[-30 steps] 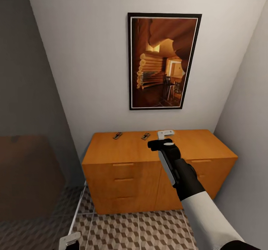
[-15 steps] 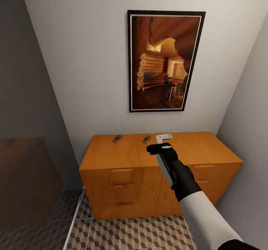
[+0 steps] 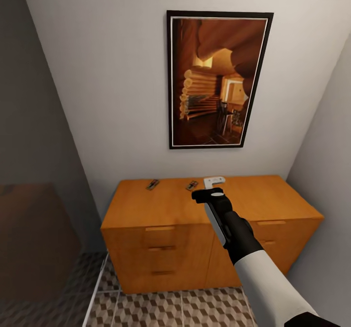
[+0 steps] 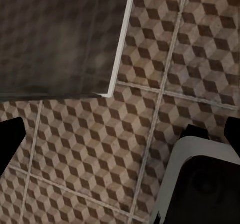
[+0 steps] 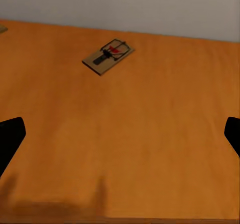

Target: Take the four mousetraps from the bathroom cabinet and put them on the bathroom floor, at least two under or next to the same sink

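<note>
Two mousetraps (image 3: 152,184) (image 3: 191,185) lie near the back of the orange-brown cabinet's top (image 3: 165,205). My right gripper (image 3: 214,181) hovers over that top, just right of the nearer trap. In the right wrist view this mousetrap (image 5: 108,56) lies flat ahead of the open right gripper (image 5: 120,136), whose black fingertips (image 5: 10,139) stand wide apart with nothing between them. The left gripper (image 4: 120,136) is open above the cube-patterned bathroom floor (image 4: 90,149).
A framed picture (image 3: 217,79) hangs on the wall above the cabinet. A grey wall (image 3: 326,171) closes in on the right. A dark glass panel with a white edge (image 3: 95,288) stands on the left. The robot's white base (image 4: 200,184) sits on the tiles.
The head view has risen and drawn nearer, so the cabinet sits lower in the picture. The left gripper has left the head view's lower edge. The right gripper stays beside the same trap.
</note>
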Robot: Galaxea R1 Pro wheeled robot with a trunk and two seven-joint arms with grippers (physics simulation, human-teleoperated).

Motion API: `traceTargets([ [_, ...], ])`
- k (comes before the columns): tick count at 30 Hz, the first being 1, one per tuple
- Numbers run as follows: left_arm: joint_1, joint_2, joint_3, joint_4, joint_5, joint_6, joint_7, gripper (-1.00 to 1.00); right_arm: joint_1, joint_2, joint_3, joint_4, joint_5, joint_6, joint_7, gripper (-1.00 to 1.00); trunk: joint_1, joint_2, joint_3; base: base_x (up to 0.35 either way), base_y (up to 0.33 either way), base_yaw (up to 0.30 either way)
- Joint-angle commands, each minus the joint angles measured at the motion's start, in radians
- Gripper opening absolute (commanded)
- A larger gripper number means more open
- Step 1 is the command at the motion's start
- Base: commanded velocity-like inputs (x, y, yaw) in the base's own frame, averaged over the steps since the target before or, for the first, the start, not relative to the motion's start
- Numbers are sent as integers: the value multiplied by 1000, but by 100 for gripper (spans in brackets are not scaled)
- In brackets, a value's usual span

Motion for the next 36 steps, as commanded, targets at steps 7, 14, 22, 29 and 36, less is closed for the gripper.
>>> traceTargets([
  [7, 0, 1, -9, 3, 4, -4, 0, 100, -1, 0, 2, 1, -5, 1, -7, 100, 1, -2, -2, 324, 0, 0],
  [14, 0, 1, -9, 3, 4, -4, 0, 100, -1, 1, 2, 1, -8, 0, -7, 100, 1, -2, -2, 328, 59, 0],
  [22, 0, 1, -9, 3, 4, -4, 0, 100, -1, 1, 3, 49, -10, -37, -7, 100, 1, -2, -2, 200, 102, 0],
  [29, 0, 1, -9, 3, 4, -4, 0, 100, -1, 3, 0, 107, -12, -45, -8, 100, 1, -2, -2, 15, 8, 0],
  [36, 0, 1, -9, 3, 4, -4, 0, 100, -1, 1, -3, 108, -138, 51, -10, 100, 1, -2, -2, 1, 0, 0],
])
